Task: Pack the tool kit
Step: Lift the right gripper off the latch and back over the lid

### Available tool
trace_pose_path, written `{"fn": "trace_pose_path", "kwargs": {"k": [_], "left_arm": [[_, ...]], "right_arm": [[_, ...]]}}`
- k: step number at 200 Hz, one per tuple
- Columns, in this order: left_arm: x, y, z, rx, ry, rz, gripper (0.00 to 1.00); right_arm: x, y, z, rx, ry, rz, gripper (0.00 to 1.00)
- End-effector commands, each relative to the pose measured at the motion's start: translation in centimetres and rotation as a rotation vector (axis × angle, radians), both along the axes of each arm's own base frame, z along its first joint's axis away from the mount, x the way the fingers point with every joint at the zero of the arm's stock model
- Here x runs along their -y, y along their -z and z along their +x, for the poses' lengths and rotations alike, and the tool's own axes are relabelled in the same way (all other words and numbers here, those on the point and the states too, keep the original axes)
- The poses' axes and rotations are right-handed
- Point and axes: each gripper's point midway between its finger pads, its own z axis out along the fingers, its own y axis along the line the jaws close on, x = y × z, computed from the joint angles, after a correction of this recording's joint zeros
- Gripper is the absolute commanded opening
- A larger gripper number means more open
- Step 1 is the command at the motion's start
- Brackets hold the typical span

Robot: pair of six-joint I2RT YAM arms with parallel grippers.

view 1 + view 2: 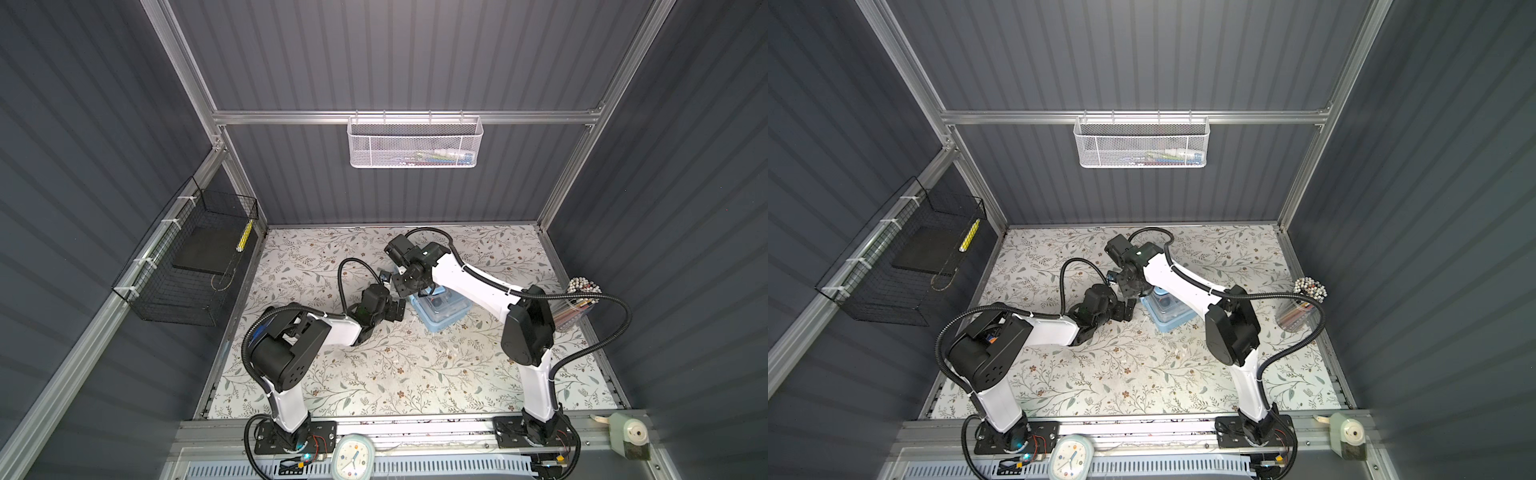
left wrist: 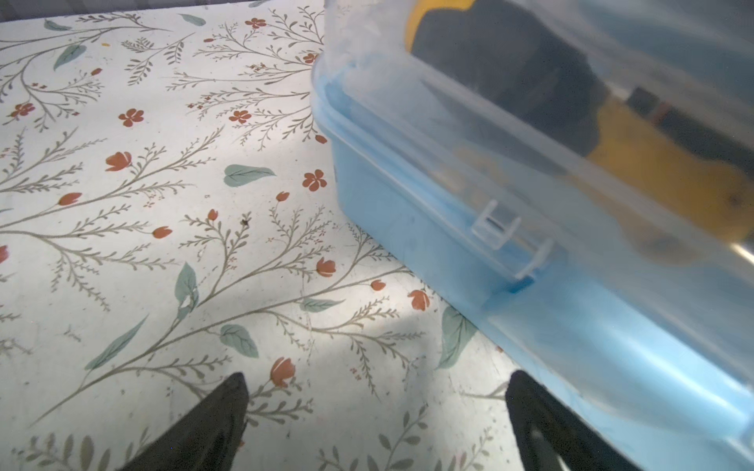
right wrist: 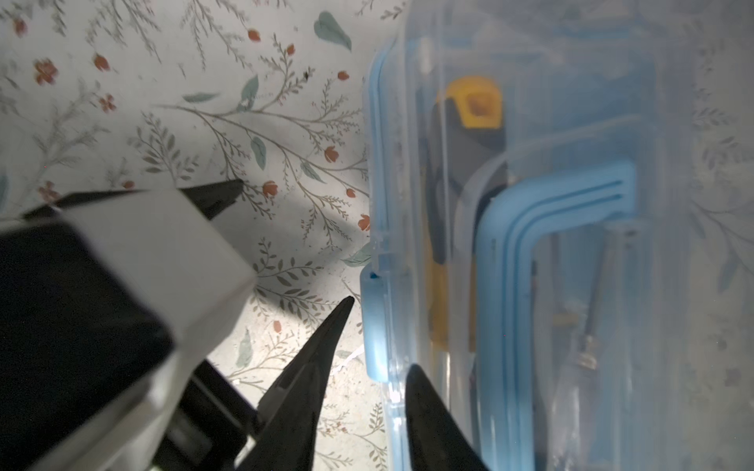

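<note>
The tool kit (image 1: 442,313) (image 1: 1169,316), a light-blue case with its clear lid down, lies mid-table. Through the lid I see a yellow-and-black tool (image 2: 653,171) (image 3: 477,102) and thin metal tools, with the blue handle (image 3: 563,195) flat on top. My left gripper (image 2: 377,379) (image 1: 397,309) is open on the table beside the case's long side, one finger close to the blue wall. My right gripper (image 3: 381,334) stands over the lid's rim by the blue latch (image 3: 373,326). Its jaws are apart, one over the lid, one outside.
A white mesh basket (image 1: 415,143) hangs on the back rail and a black wire basket (image 1: 195,266) on the left wall. A clear cup of pencils (image 1: 577,307) stands at the right edge. A clock (image 1: 351,457) and a sharpener (image 1: 629,436) sit on the front rail.
</note>
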Motion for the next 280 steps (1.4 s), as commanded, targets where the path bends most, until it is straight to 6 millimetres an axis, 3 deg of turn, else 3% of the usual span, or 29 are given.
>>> {"fn": "trace_pose_path", "kwargs": {"k": [1,57,127,188,226,280], "left_arm": [[0.5,-1.2,-0.2,0.042,0.049,-0.002,1.0],[1.7,-1.6,-1.6,0.079,0.197,0.017,1.0],[2.9,-2.2,-3.8,0.135,0.396,-0.032,0.97],[3.0,-1.8,-3.3,0.128,0.415,-0.06,0.94],[2.3,-2.0,-2.9,0.126,0.403,-0.114,0.9],[2.8,-2.1,-3.4,0.124,0.442,-0.132,0.86]], "right_arm": [[1.1,-3.0,0.5,0.072,0.001,0.026,0.47],[1.5,-3.6,0.6,0.101,-0.038,0.171,0.56],[5.2,-1.7,1.8,0.072,0.018,0.18,0.57],[5.2,-0.6,2.0,0.055,0.013,0.212,0.61],[5.7,-1.3,2.4,0.085,0.034,0.251,0.66],[6.6,-0.9,2.5,0.07,0.057,0.243,0.64]]}}
